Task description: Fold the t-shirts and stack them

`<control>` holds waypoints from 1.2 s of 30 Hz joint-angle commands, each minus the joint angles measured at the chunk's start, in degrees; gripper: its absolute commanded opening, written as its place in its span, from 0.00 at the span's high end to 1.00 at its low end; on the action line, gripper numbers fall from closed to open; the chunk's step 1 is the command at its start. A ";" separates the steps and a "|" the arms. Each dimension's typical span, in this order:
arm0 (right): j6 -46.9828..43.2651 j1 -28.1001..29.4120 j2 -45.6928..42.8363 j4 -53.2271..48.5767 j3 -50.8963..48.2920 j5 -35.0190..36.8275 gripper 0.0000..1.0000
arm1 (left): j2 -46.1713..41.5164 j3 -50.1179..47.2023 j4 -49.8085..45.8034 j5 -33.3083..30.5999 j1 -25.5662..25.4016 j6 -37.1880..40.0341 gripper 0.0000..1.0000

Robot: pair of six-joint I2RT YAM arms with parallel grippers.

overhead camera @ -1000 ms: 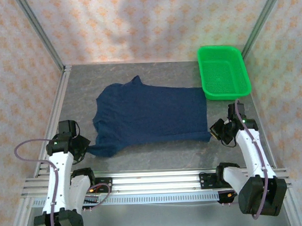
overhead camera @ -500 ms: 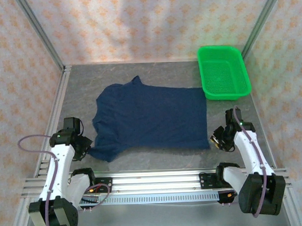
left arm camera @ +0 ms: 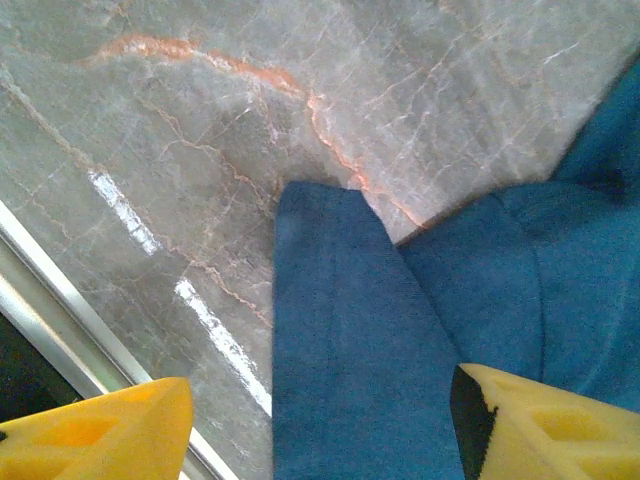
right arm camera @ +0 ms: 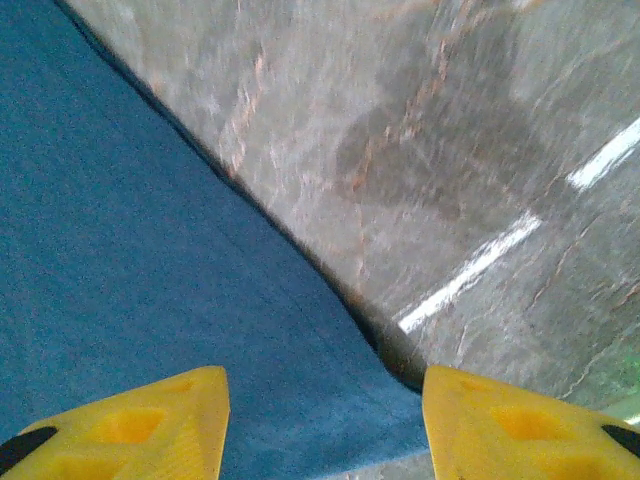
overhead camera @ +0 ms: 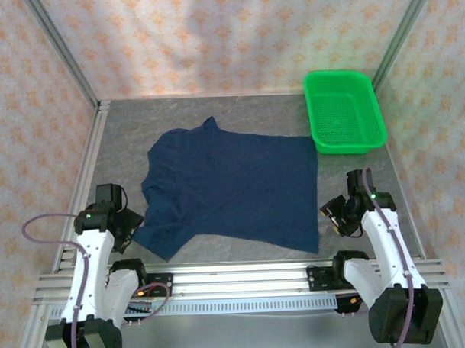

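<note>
From above, the t-shirt (overhead camera: 233, 189) lies spread on the desk (overhead camera: 124, 139), neck to the left and hem to the right, just beside the green basket (overhead camera: 345, 149). Its near edge has been drawn closer to the arms than a second ago. The left pincer (overhead camera: 127, 223) sits at the near sleeve and the right pincer (overhead camera: 333, 215) at the near hem corner.

At the left wrist, the left pincer (left arm camera: 320, 440) has its fingers apart, with the sleeve of the t-shirt (left arm camera: 350, 350) lying loose between them.

At the right wrist, the right pincer (right arm camera: 325, 430) is likewise spread, and the hem corner of the t-shirt (right arm camera: 130, 230) rests flat on the desk (right arm camera: 450, 130).

Both have just let go, but the flattening isn't done yet and a new grip comes next.
</note>
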 commanded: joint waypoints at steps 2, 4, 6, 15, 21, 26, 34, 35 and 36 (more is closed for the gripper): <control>3.32 5.54 0.12 -3.52 -2.87 -1.28 0.48 | 5.62 0.10 0.46 0.99 -0.09 -0.11 0.31; 4.86 8.64 -0.17 -3.99 -3.89 -1.25 0.49 | 5.82 0.18 0.33 0.67 -0.08 0.22 0.31; 6.44 11.74 -1.02 -4.83 -4.88 -0.60 0.50 | 5.21 0.11 0.19 0.42 -0.08 0.45 0.30; 11.81 18.19 -1.52 -0.20 -10.80 -0.51 0.55 | 11.77 -0.61 4.25 2.91 0.01 1.90 0.29; 15.65 20.18 -0.01 6.96 -14.03 -0.86 0.59 | 15.36 -1.80 7.52 3.84 -0.02 2.20 0.36; 16.53 20.63 5.28 14.24 -15.23 -0.13 0.70 | 19.40 -2.90 10.33 3.68 0.37 2.58 0.43; 19.34 21.04 3.04 15.34 -13.42 3.63 1.00 | 25.13 -6.05 18.03 4.91 3.85 5.40 0.89; 18.65 21.06 2.08 13.31 -11.62 4.89 1.00 | 24.87 -5.86 18.16 5.04 3.95 5.80 0.94; 18.12 21.08 1.82 12.01 -10.29 5.36 1.00 | 24.57 -5.50 18.02 5.36 3.95 6.21 0.97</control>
